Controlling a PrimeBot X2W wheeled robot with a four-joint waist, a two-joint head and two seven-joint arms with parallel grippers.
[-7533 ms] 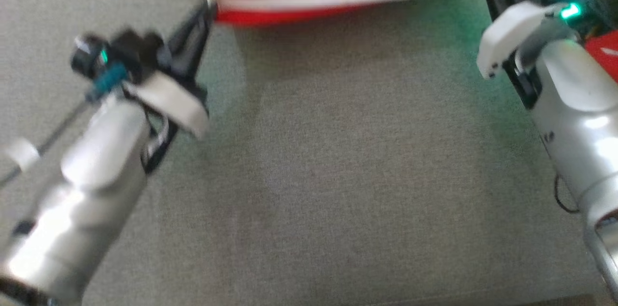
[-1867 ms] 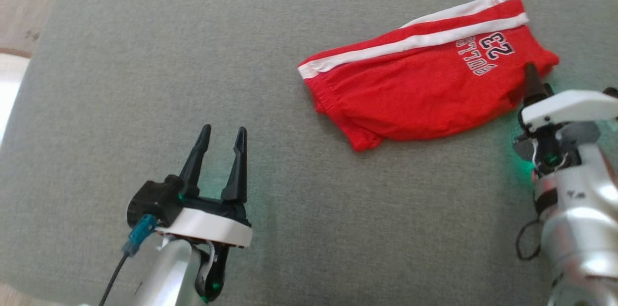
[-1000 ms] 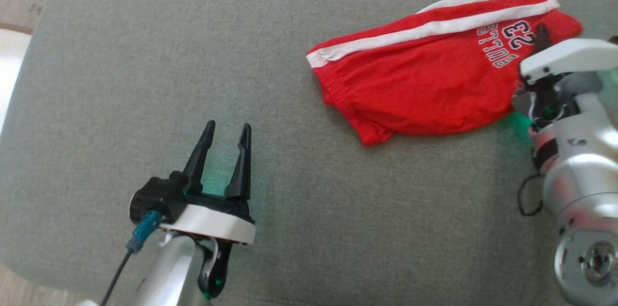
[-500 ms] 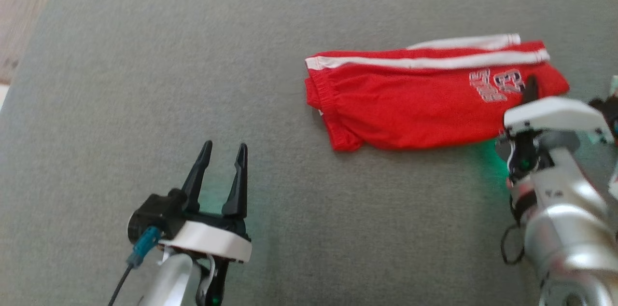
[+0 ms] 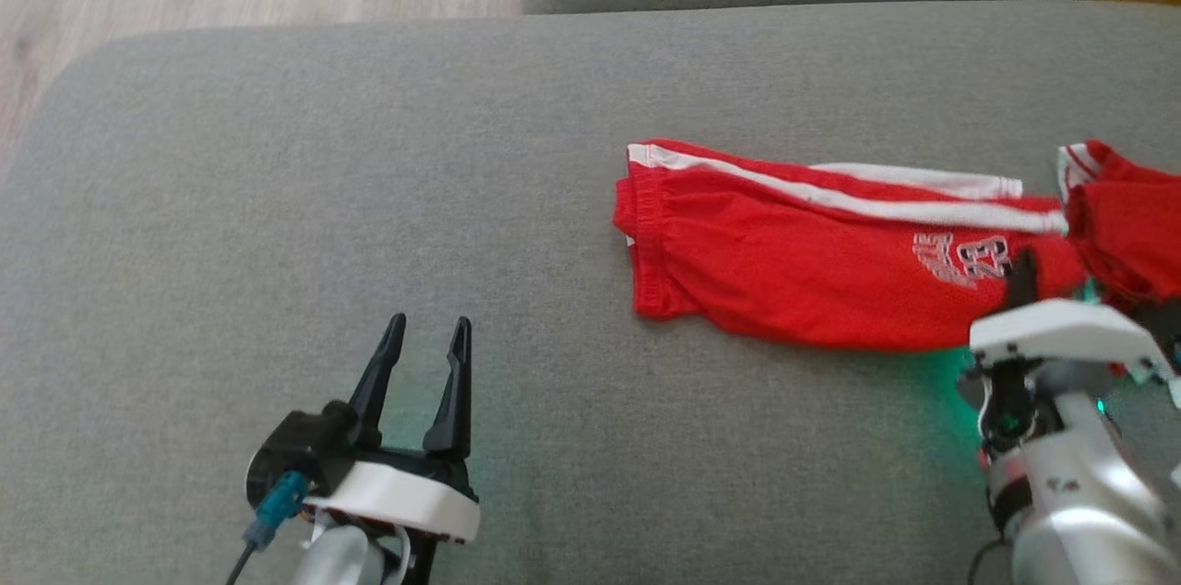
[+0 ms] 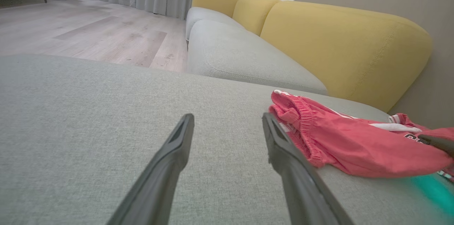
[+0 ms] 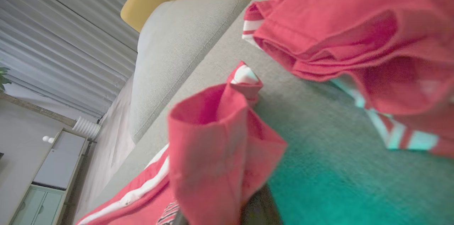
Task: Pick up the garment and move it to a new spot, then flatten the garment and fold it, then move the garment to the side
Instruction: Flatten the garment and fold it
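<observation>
Shorts (image 5: 784, 262), red, white-striped, printed number 23

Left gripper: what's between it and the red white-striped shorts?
Nothing. The grey fabric sofa cushion is bare from the left gripper to the red white-striped shorts, seen in the head view.

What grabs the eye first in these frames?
The red shorts with white stripes and a 23 print, lying folded right of centre on the grey cushion. The right gripper is shut on their printed end, bunching the cloth up, beside a second red garment at the far right. The left gripper rests open over bare cushion at lower left.
</observation>
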